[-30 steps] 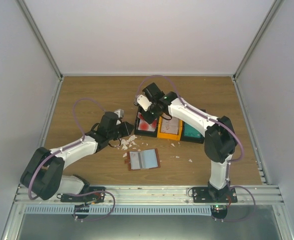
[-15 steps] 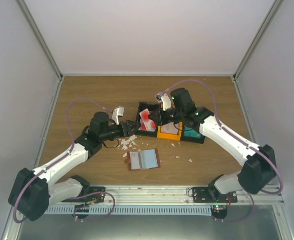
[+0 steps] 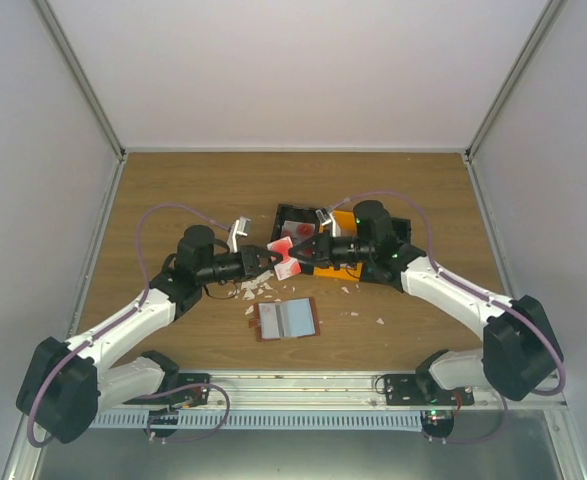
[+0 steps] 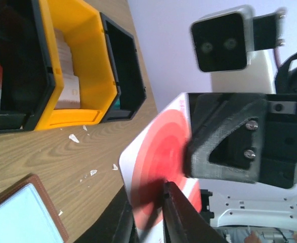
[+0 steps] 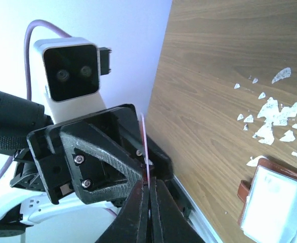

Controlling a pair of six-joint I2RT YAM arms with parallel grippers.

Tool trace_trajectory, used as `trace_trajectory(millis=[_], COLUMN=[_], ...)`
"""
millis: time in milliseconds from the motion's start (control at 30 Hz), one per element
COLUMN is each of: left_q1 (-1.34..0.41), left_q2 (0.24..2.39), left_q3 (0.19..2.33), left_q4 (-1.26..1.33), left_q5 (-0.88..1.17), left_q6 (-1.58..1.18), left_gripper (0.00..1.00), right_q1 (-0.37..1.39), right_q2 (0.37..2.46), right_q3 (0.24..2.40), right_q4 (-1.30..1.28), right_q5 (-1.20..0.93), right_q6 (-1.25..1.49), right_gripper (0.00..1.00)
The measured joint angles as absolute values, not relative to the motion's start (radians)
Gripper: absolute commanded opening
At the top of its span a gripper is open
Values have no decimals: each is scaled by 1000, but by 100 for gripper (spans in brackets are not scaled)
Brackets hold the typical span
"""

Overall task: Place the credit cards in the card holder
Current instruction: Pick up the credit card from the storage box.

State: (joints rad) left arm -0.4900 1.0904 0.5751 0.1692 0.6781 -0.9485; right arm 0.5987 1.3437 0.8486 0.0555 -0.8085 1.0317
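The overhead camera sits high behind the arm bases and looks down on the whole table (image 3: 173,200) from far off. The two wrist cameras ride in close and face each other. The left one looks along its fingers at the right gripper (image 4: 199,147), with the trays (image 4: 100,66) beyond. The right one looks back at the left gripper (image 5: 133,152). All three views catch the red-blotched card (image 3: 286,255) between them, and the card holder (image 3: 287,319).
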Motion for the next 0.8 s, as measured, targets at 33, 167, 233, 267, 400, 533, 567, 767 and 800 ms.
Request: trace_trajectory(millis=[33,167,233,267,400,533,567,767,800], left_q1=[-489,-489,-489,-489,-489,-489,-489,-495,-499], left_q2=[1089,1083,1082,1082,1081,1077,1077,1079,1080], left_q3=[572,570,569,569,568,568,568,525,505], left_q4=[173,184,191,191,200,144,117,-19,-27], left_q5=[681,691,702,703,714,696,686,635,627], left_q6=[-956,-970,-973,-976,-971,-926,-907,-826,-823], left_gripper=[10,0,0,0,0,0,0,0,0], right_q1=[595,583,582,581,582,582,582,660,698], right_q2=[1341,1333,1332,1330,1322,1290,1279,1237,1241], right_q3=[840,802,791,786,778,776,776,775,775], right_q4=[68,102,113,120,109,20,-10,-233,-276], right_q5=[-811,-820,-820,-821,-810,-741,-716,-429,-370], right_q6=[1048,1081,1085,1085,1061,959,933,757,735], right_gripper=[0,0,2,6,28,40,43,51,51])
